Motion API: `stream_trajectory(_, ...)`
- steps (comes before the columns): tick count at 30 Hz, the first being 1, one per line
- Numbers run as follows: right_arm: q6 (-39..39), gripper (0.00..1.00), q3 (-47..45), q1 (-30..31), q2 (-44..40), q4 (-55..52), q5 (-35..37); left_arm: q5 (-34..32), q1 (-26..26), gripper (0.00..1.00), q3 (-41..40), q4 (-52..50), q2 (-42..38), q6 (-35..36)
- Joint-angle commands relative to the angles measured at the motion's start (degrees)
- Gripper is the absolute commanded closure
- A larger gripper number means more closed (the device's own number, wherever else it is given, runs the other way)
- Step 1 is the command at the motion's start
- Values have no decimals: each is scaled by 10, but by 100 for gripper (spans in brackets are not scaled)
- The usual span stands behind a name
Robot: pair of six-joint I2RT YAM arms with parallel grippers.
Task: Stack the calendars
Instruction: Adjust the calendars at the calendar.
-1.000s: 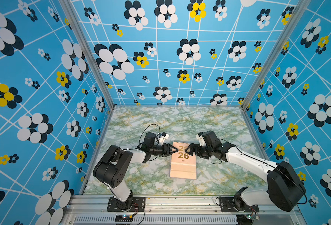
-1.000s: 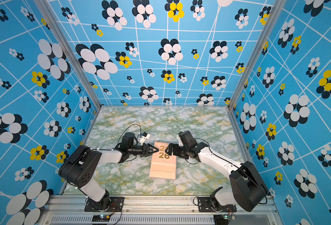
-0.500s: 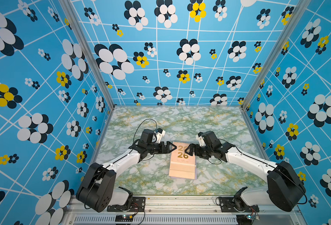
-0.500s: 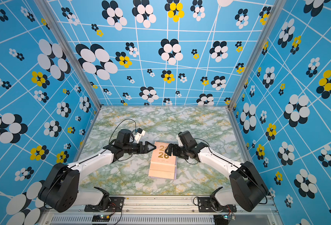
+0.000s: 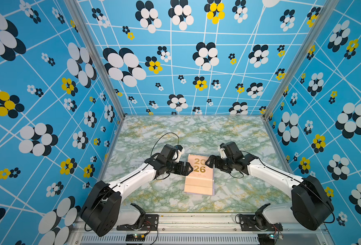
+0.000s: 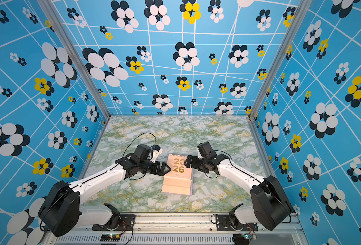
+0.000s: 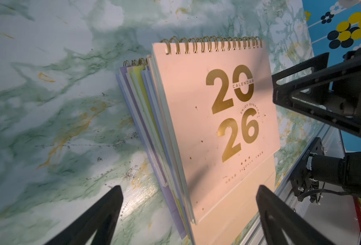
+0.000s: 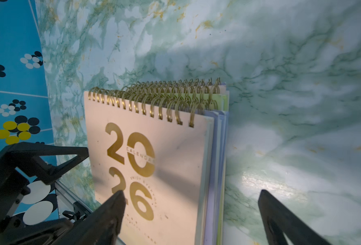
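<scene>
Calendars (image 5: 199, 180), stiff, light and slick-covered, probably slide within their fanned pile, so press the side edges; left gripper (image 5: 187, 168) and right gripper (image 5: 209, 162) flank it, fingers spread, empty.

left pincer (image 5: 188, 169), right pincer (image 5: 207, 162): were black
top calendar (image 5: 199, 180), between the pincers: was peach-pink, with gold "20 26" and gold rings
calendars beneath (image 7: 136, 89): showed lavender and yellow-green edges
table (image 5: 175, 135): was pale marble, veined green and ochre
walls (image 5: 48, 84): were blue, with white lines and black-white-yellow flowers
</scene>
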Motion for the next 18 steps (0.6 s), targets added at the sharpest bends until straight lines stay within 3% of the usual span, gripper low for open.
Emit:
stream_trajectory(1,1,1,8,-7,-8,-18,0,-44,-21,1,34,-36,13,6)
stream_trajectory(8,-3,1,4,-19,-10,-18,-6,-85,-49,0,53,-46,39,-15)
stream_trajectory(18,-3,1,3,-22,-6,-11,-16,-93,-73,0,64,-33,61,-47)
